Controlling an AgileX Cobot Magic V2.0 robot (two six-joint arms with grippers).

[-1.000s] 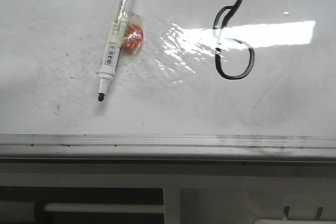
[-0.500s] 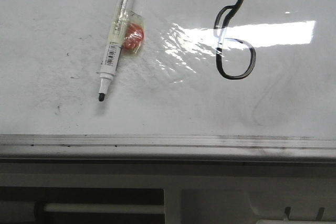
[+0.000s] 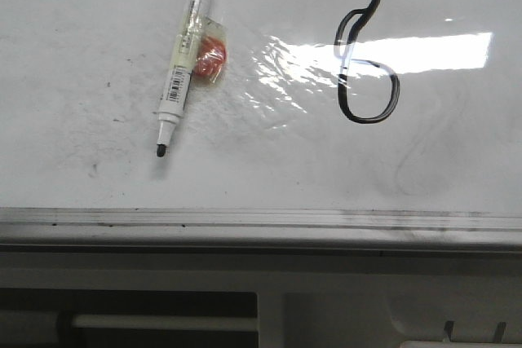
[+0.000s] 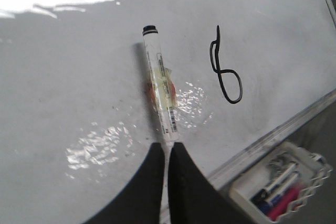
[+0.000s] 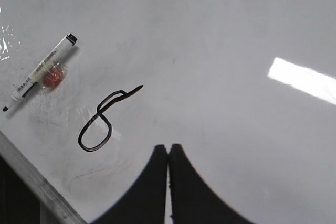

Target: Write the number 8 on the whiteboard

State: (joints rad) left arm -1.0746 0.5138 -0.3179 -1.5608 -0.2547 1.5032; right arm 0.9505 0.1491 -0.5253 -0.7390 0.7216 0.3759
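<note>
The number 8 [image 3: 366, 120] is a black marker figure on the right half of the whiteboard [image 3: 81, 38], a narrow slanted upper loop over a rounder lower one. It also shows in both wrist views [image 4: 232, 100] [image 5: 100, 113]. A white marker [image 3: 183, 63] lies uncapped on the left half, tip toward the metal edge strip [image 3: 245, 219], with an orange-red wrapped piece [image 3: 212, 56] against its barrel. My left gripper [image 4: 168, 148] hangs shut above the marker's [image 4: 160, 90] tip end, hiding it and holding nothing. My right gripper [image 5: 168, 148] is shut and empty, beside the figure. Neither gripper shows in the front view.
A faint grey erased curve [image 3: 416, 160] runs below and right of the figure. Bright glare [image 3: 424, 50] crosses the board. Past the board's edge stands a white tray [image 4: 245, 198] with several markers. Under the edge strip is a grey ledge with a white bar [image 3: 163, 323].
The marker and the figure have drifted together a few pixels to the right in the front view. Nothing was taken hold of or let go.
</note>
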